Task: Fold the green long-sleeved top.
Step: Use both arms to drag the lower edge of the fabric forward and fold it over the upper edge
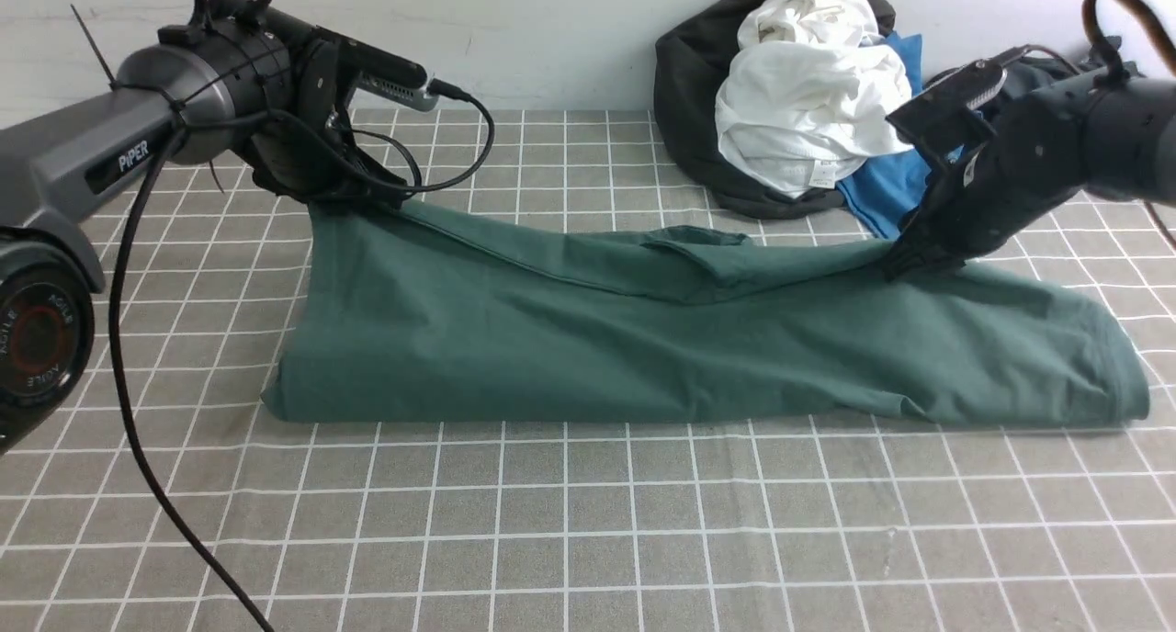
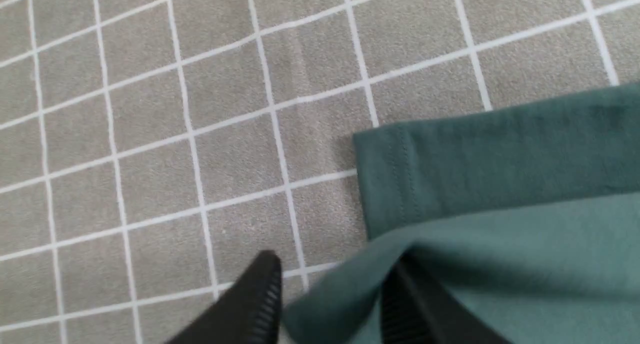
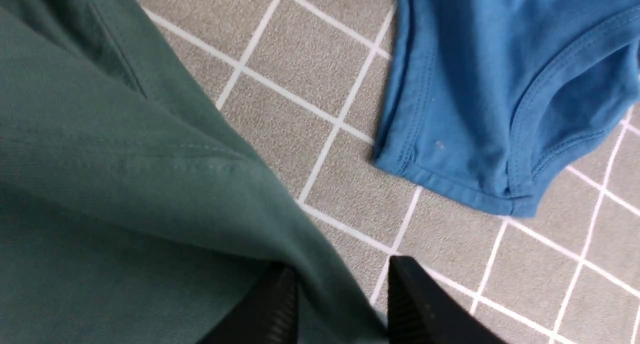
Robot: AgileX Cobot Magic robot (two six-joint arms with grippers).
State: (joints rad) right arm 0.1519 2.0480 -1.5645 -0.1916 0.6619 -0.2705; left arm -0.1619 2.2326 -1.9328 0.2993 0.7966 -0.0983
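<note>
The top (image 1: 643,338) lies across the middle of the counter (image 1: 588,522) as a long folded band running left to right. Your left arm (image 1: 211,81) is at its far left corner and your right arm (image 1: 1057,145) at its back edge, short of the right end. The cloth rises slightly toward each, which probably keeps that edge straight. The front view shows both sets of jaws at the cloth, and the wrist views show them closer. On the left, the jaws stand parted with a loose cloth edge between them, beside a stitched hem lying flat. On the right, the jaws are also parted astride a soft ridge of cloth, not pinching it. That view also shows a blue shirt (image 3: 475,84) near the top, with bare counter between. The front view alone shows the white cloth (image 1: 808,99) piled at the back, just right of centre.
</note>
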